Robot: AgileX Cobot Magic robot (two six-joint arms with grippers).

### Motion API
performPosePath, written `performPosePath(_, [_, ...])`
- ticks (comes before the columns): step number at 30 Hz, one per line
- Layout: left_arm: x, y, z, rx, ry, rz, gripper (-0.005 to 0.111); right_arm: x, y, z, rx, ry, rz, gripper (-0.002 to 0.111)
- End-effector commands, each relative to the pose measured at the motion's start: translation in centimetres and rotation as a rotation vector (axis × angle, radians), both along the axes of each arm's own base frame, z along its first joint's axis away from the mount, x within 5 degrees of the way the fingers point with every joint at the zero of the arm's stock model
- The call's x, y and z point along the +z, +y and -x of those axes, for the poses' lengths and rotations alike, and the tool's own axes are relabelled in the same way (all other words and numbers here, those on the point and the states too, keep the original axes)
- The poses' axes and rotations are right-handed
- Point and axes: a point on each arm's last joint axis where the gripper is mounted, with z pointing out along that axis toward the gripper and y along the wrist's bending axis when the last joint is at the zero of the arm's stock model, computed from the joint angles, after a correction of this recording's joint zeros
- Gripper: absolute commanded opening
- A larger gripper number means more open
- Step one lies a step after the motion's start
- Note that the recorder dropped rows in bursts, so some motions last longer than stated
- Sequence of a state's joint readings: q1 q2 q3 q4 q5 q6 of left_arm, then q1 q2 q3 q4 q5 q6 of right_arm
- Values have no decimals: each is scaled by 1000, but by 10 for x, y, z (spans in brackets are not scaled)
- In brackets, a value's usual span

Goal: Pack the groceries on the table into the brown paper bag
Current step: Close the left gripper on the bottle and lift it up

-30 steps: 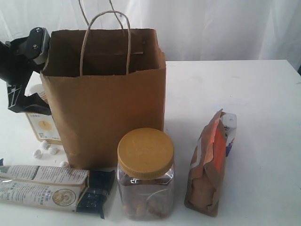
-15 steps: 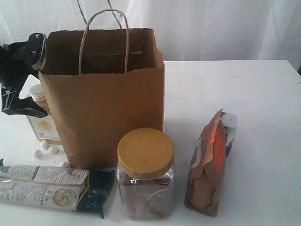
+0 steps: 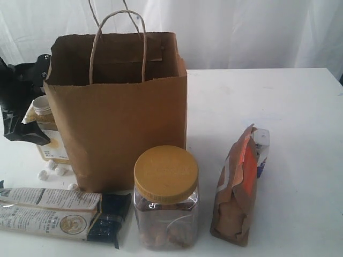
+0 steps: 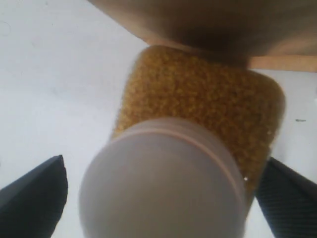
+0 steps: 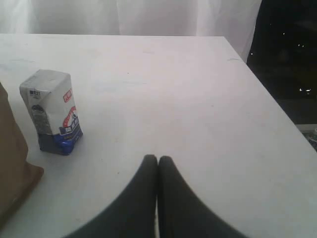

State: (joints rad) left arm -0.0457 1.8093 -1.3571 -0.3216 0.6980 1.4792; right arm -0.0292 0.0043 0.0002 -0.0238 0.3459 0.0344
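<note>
The brown paper bag (image 3: 123, 112) stands open and upright on the white table (image 3: 278, 101). Just left of it is a yellow white-capped bottle (image 3: 52, 147). My left gripper (image 3: 32, 127) is low over it and open, a finger on each side of the bottle (image 4: 208, 99), whose cap (image 4: 163, 183) lies between the tips of the left gripper (image 4: 163, 161). A clear jar with a yellow lid (image 3: 166, 195) stands in front of the bag. The brown-orange pouch (image 3: 238, 187) hides most of the white-blue carton (image 3: 262, 144). The twin packet (image 3: 59, 214) lies front left. My right gripper (image 5: 157, 158) is shut and empty, off to the side of the carton (image 5: 52, 111).
A few small white lumps (image 3: 51, 168) lie on the table between the bottle and the twin packet. The bag's wall (image 4: 223, 25) is close against the bottle. A white curtain hangs behind the table. The table's edge (image 5: 267, 99) is near my right gripper.
My left gripper has come down from beside the bag's top rim to the level of the bottle, its fingers now on either side of it. The right gripper's jaws stay shut.
</note>
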Motion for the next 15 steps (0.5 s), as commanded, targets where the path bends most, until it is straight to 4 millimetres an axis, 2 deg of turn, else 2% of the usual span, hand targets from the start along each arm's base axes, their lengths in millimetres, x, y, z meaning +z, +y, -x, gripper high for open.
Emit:
performPosePath(1, [1,1,0,20,-1,15,105,1,-1,0,-5,-7,16,0])
performPosePath(9, [2,2,-3,78,-21,24,102,1,-1,0,-5,-7,16,0])
performPosePath(12, [2,2,-3,107,-4,33,86,1,-1,0,-5,-7,16,0])
performPosePath(15, [2,2,-1,102,9,34,58,1,-1,0,-5,-7,16,0])
